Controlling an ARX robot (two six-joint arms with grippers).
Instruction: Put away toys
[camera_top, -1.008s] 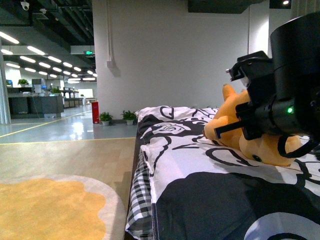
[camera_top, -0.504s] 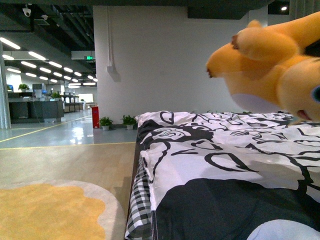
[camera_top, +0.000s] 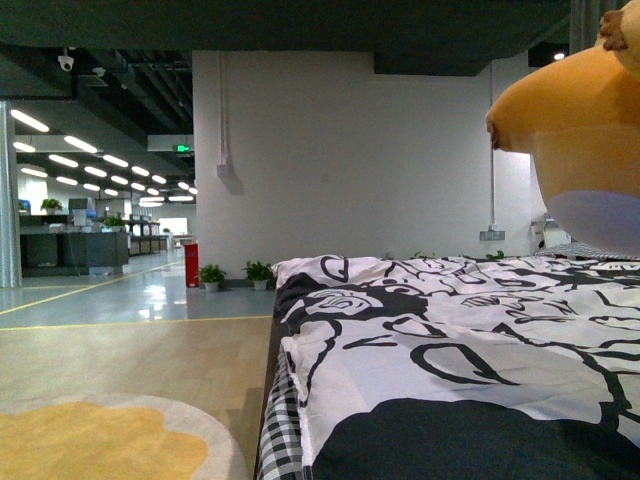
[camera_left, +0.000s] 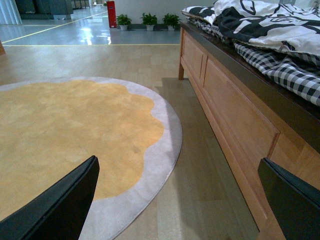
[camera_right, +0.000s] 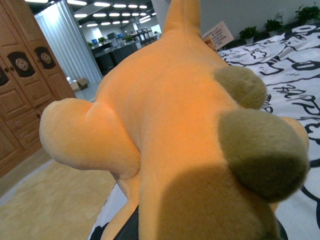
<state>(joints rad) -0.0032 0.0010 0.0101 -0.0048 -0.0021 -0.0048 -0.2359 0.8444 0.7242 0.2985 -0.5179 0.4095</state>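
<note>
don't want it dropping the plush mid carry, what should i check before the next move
1. The plush toy clear of the quilt: ok, it is aloft above it.
2. The right gripper seated on the toy: cannot tell, jaws hidden under the plush.
3. The left gripper free: ok, open and empty, over the yellow rug.
4. Storage spot in view: not ok, no bin or box seen.

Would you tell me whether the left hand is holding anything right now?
No, the left hand is open, with only the yellow rug and the wooden floor showing between its fingers.
</note>
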